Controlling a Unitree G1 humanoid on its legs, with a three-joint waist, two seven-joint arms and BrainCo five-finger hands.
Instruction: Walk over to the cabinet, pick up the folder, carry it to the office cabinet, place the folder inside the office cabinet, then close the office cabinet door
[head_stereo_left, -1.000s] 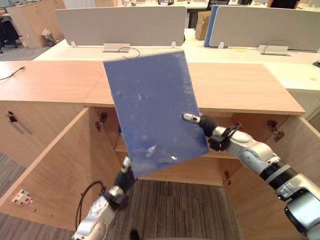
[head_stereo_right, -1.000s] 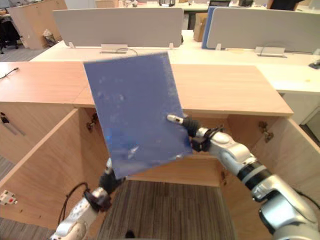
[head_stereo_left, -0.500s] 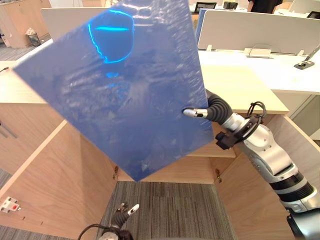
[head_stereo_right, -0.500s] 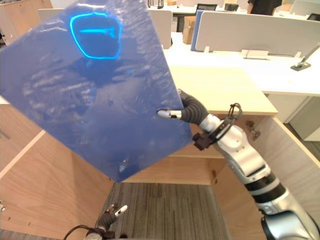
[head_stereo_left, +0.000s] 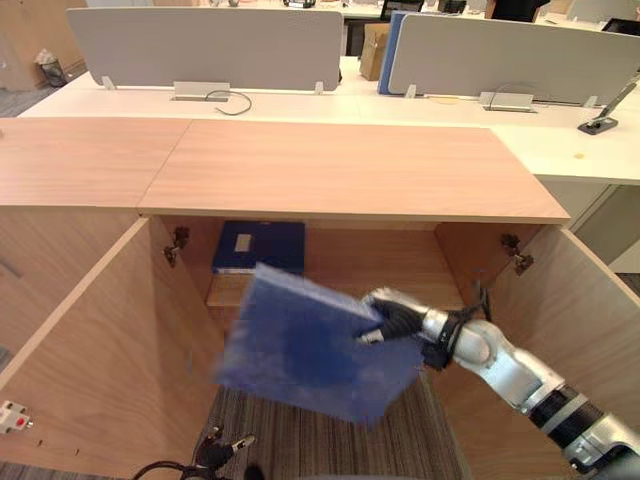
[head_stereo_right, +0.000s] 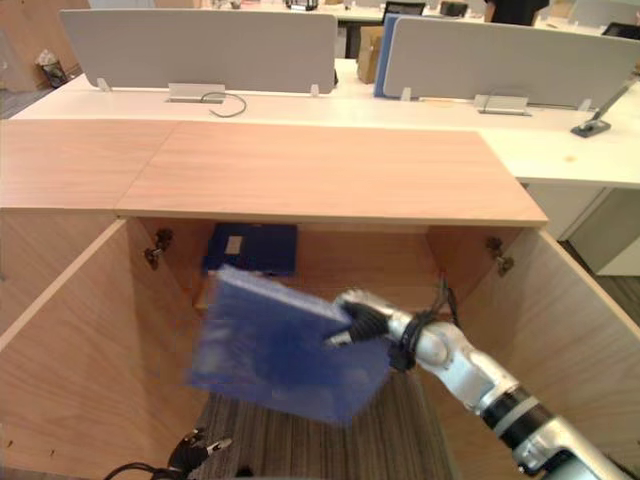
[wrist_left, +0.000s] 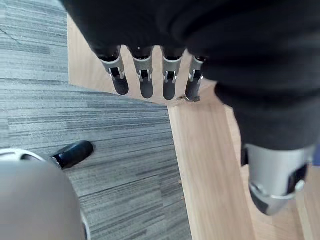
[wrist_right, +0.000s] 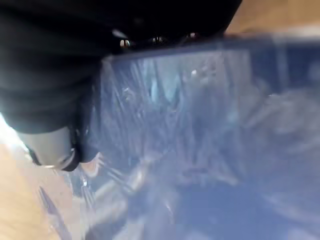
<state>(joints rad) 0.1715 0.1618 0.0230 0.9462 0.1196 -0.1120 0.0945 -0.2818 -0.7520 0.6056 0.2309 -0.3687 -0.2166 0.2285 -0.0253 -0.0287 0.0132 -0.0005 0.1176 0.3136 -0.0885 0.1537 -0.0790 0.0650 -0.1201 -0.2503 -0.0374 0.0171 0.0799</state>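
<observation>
A translucent blue folder (head_stereo_left: 300, 345) hangs tilted, low in front of the open office cabinet (head_stereo_left: 340, 170). My right hand (head_stereo_left: 392, 318) is shut on its right edge, fingers curled over it; up close, the folder (wrist_right: 210, 150) lies against that hand's thumb (wrist_right: 50, 145). The folder is outside the cabinet, just below the level of the inner shelf (head_stereo_left: 225, 290). My left hand (head_stereo_left: 222, 452) is down near the carpet, and its fingers (wrist_left: 145, 75) are straight with nothing in them.
Both cabinet doors stand wide open: the left door (head_stereo_left: 90, 340) and the right door (head_stereo_left: 580, 320). A dark blue binder (head_stereo_left: 258, 247) lies on the shelf at the left. Desks with grey partitions (head_stereo_left: 210, 45) stand behind. Grey carpet (head_stereo_left: 300, 440) lies below.
The folder has dropped from high in front of the camera to low before the cabinet opening, still in my right hand. The view has shifted. The left hand stays low.
</observation>
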